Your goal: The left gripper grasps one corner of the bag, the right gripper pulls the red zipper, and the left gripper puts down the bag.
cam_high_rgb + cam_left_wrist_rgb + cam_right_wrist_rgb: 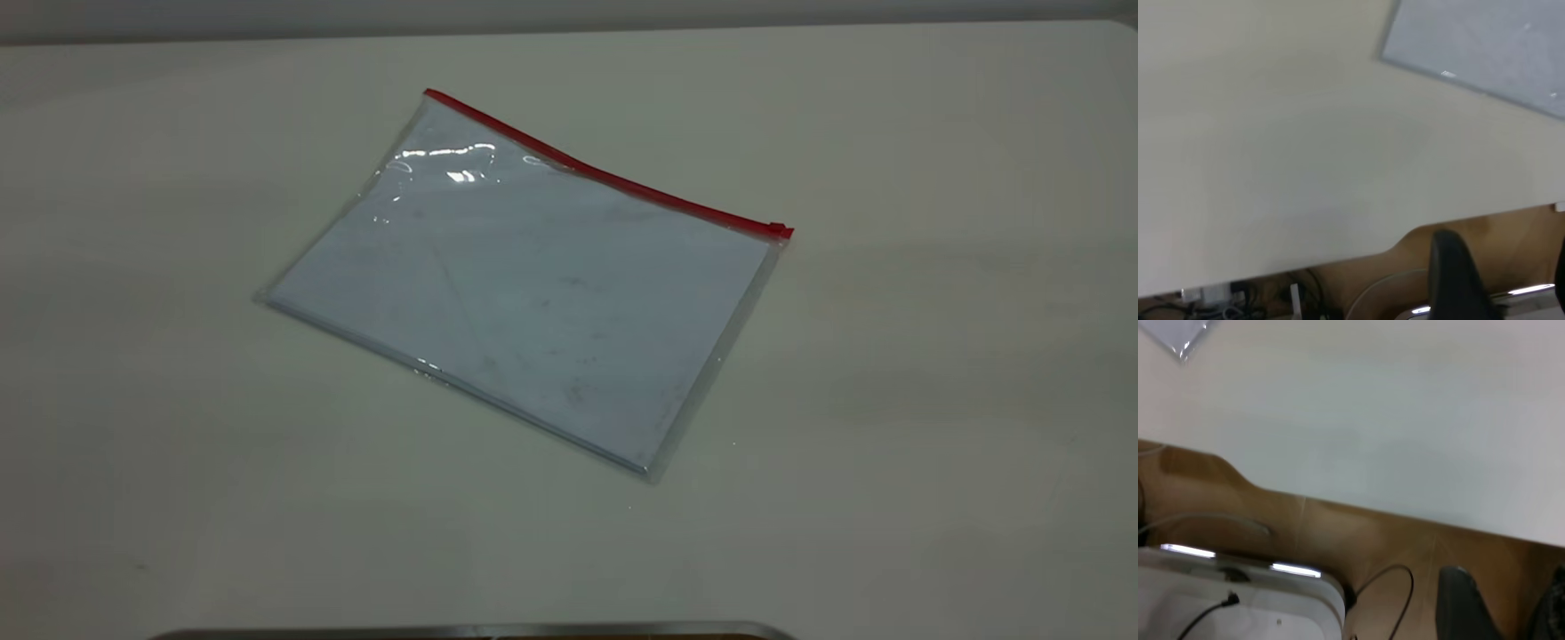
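The bag [524, 293] lies flat on the white table, a clear sleeve with white paper inside. The red zipper [605, 173] runs along its far edge, with the slider tab [780, 229] at the right end. The other red-tipped corner of the bag [430, 94] is at the far left. Neither gripper shows in the exterior view. The left gripper [1505, 273] is open and empty, out past the table edge, with part of the bag [1485, 47] far from it. The right gripper [1505, 607] is open and empty off the table; a bag corner [1178, 337] shows far off.
The table edge [1338, 257] curves above a brown wooden floor [1358, 533]. A white box with cables [1238, 600] sits below the table near the right arm. A metal rim [462, 631] lies at the near edge of the exterior view.
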Action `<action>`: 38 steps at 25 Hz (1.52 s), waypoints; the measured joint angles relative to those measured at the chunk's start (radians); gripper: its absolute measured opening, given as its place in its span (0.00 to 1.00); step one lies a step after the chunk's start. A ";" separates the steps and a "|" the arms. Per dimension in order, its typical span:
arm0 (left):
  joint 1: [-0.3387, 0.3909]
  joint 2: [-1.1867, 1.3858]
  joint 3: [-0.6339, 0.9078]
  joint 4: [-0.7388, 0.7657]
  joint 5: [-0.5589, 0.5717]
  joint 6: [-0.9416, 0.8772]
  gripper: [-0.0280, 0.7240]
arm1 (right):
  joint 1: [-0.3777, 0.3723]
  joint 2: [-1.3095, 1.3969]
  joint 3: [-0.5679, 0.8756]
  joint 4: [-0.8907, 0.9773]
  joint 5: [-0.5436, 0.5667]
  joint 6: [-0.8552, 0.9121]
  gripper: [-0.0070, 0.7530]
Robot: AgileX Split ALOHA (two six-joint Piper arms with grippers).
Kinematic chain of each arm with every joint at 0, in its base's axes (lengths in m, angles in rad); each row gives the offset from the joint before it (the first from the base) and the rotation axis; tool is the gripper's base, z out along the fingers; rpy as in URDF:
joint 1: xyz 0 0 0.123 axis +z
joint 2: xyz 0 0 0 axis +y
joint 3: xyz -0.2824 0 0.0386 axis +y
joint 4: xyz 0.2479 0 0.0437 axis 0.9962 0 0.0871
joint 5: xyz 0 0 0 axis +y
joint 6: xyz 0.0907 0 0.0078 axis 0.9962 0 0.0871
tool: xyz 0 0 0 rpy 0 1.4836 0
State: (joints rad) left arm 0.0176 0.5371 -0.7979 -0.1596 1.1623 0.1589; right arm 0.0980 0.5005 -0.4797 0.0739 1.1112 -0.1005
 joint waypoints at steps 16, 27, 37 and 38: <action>0.000 -0.290 0.310 0.071 -0.025 -0.021 0.61 | 0.000 -0.096 0.006 -0.003 0.000 0.006 0.48; 0.000 -0.382 0.310 0.072 -0.028 -0.023 0.61 | -0.073 -0.263 0.006 -0.001 0.001 0.007 0.48; 0.024 -0.443 0.310 0.072 -0.028 -0.026 0.61 | -0.129 -0.516 0.002 0.000 0.023 0.007 0.48; 0.032 -0.474 0.310 0.073 -0.028 -0.026 0.61 | -0.129 -0.516 0.002 0.000 0.023 0.007 0.48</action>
State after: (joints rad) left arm 0.0497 0.0633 -0.4880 -0.0868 1.1347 0.1333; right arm -0.0312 -0.0157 -0.4779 0.0741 1.1346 -0.0935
